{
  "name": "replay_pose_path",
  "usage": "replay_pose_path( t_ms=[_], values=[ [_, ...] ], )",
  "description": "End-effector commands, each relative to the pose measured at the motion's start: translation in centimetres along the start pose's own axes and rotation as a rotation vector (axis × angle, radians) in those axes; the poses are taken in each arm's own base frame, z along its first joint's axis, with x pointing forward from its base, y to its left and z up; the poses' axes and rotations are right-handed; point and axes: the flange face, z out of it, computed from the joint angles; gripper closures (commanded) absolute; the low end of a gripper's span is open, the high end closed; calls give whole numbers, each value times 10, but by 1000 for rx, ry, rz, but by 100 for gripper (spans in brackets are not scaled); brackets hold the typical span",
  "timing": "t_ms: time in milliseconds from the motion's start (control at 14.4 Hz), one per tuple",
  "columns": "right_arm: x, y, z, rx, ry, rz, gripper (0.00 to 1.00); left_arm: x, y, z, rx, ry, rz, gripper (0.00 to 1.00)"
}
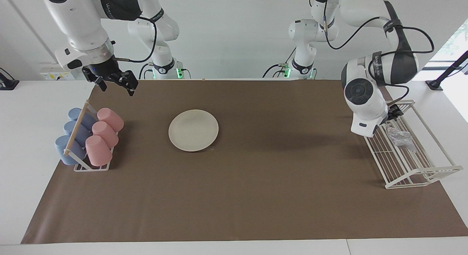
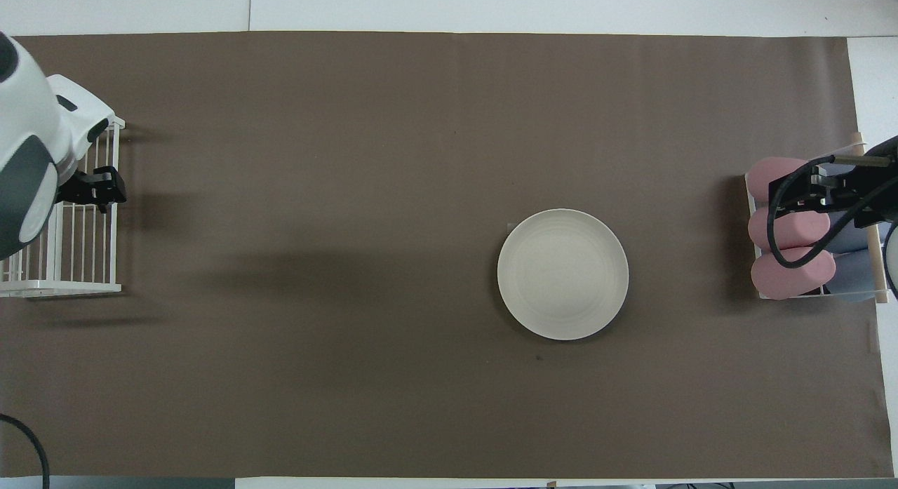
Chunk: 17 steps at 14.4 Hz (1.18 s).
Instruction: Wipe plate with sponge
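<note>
L arm is bending down steeply, wrist tilted, left gripper point(image 1: 394, 111) low at approx 3 o'clock of facing view, fingers spread. R arm is hanging raised, right gripper point(image 1: 116, 83) at 10 o'clock, fingers spread.

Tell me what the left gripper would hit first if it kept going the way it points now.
Probably the white wire rack; the left gripper angles down toward it, though depth is unclear.
</note>
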Motion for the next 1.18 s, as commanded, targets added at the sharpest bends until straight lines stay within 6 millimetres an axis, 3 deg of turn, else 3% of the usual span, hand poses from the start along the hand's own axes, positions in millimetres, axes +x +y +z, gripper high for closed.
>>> replay_pose_path(
  t_ms=[0,208,277,416,555,624,694,832,1110],
  values=[
    [-11,-12,-8,-29,-7,90,0,23,3,5,67,32,2,0],
    [-14,-23,-21,-37,-15,203,0,28,-1,13,85,65,23,0],
    [-16,-38,-20,-25,-2,220,0,29,-3,12,82,72,28,0],
    [-33,-93,-22,-17,31,286,0,30,-6,18,80,69,24,0],
    [-42,-127,-24,22,75,398,0,30,-5,19,78,76,26,0],
    [-43,-133,-24,38,68,408,0,30,-5,20,78,75,28,4],
    [-42,-135,-23,52,56,420,0,29,-3,22,79,72,32,17],
    [-36,-140,-29,78,51,510,0,26,-1,27,84,55,38,98],
    [-19,-178,-42,89,50,557,0,26,-4,25,84,54,33,100]
  ],
)
